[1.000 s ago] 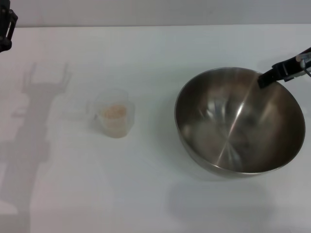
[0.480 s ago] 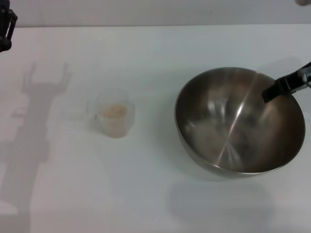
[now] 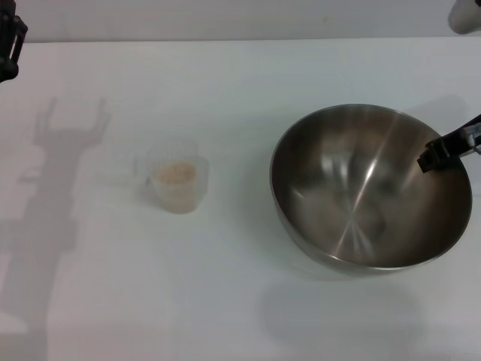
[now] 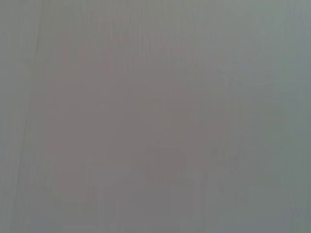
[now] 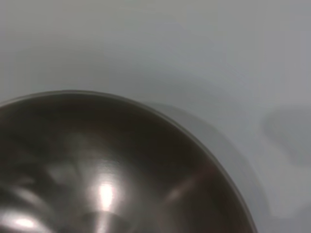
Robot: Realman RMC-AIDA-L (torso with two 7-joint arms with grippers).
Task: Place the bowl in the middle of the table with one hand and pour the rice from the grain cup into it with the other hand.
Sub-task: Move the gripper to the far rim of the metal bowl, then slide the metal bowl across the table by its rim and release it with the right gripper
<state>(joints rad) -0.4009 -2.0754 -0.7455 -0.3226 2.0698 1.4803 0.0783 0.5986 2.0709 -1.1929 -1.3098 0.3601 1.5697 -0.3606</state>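
The steel bowl (image 3: pixel 353 203) stands empty on the white table (image 3: pixel 248 75), right of the middle. It fills the lower part of the right wrist view (image 5: pixel 97 170). The clear grain cup (image 3: pixel 174 180) stands upright left of the middle, with pale rice (image 3: pixel 174 172) in it. My right gripper (image 3: pixel 440 153) reaches in from the right edge, its dark tip over the bowl's right rim. Whether it touches the rim does not show. My left gripper (image 3: pixel 7 41) is parked at the far left corner, well away from the cup.
The table's far edge (image 3: pixel 240 39) runs along the top of the head view. The left arm's shadow (image 3: pixel 52 188) lies on the table left of the cup. The left wrist view shows only a plain pale surface.
The right gripper's tip has slid along the bowl's rim, from the far right side toward the right and nearer side. The bowl, the cup and the left arm have not moved.
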